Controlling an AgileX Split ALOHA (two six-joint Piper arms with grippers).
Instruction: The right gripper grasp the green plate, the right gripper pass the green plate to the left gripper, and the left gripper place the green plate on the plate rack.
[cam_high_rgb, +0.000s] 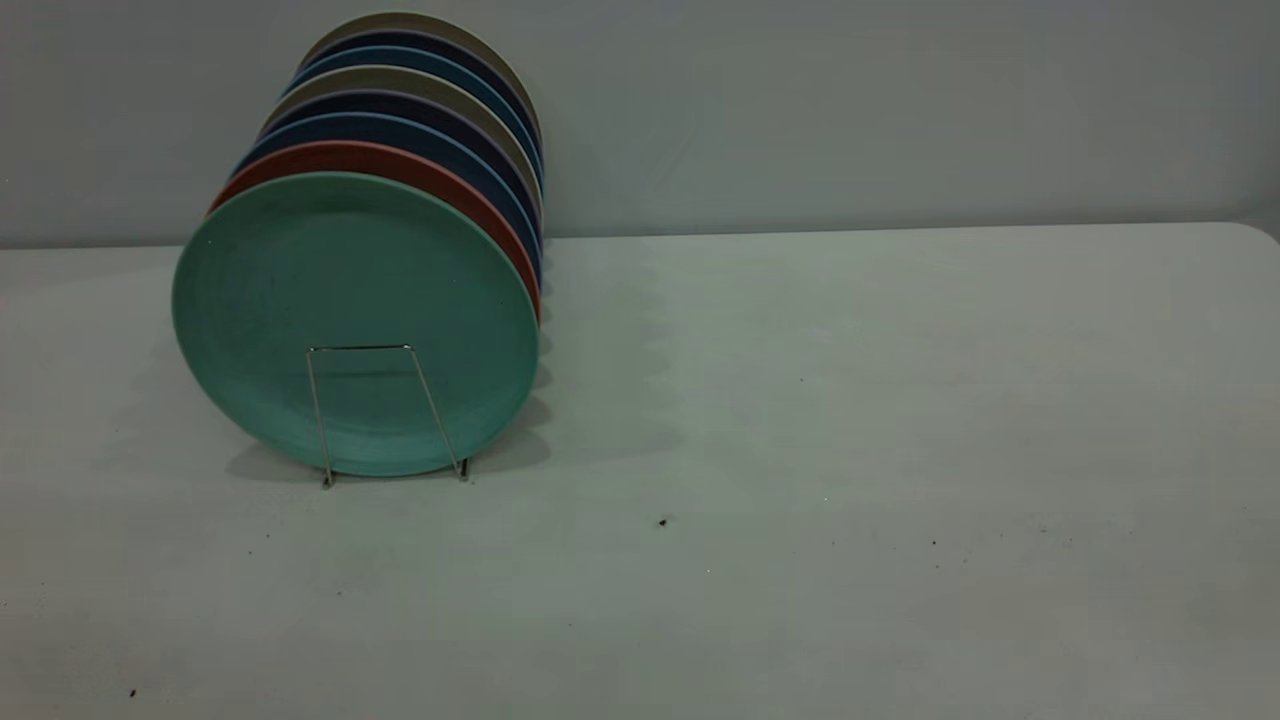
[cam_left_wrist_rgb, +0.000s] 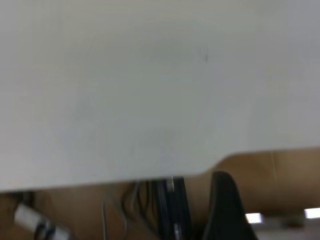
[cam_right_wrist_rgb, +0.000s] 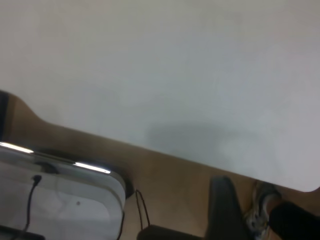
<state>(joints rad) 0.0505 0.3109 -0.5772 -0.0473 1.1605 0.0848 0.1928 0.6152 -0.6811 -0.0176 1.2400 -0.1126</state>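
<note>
The green plate (cam_high_rgb: 350, 300) stands upright at the front of a row of plates in the plate rack (cam_high_rgb: 360, 347), leaning behind the rack's front wire loop. Neither gripper shows in the exterior view. In the left wrist view only a black part of the left gripper (cam_left_wrist_rgb: 225, 202) shows, off the edge of the white table (cam_left_wrist_rgb: 150, 90). In the right wrist view a black part of the right gripper (cam_right_wrist_rgb: 225, 207) shows, also beyond the table edge (cam_right_wrist_rgb: 175, 75). Neither holds anything that I can see.
Behind the green plate stand a salmon-pink plate (cam_high_rgb: 400, 160), dark blue plates (cam_high_rgb: 400, 128) and beige ones. The white table (cam_high_rgb: 850, 450) stretches to the right of the rack, with a grey wall behind. Below the right wrist are a shoe (cam_right_wrist_rgb: 260, 210) and brown floor.
</note>
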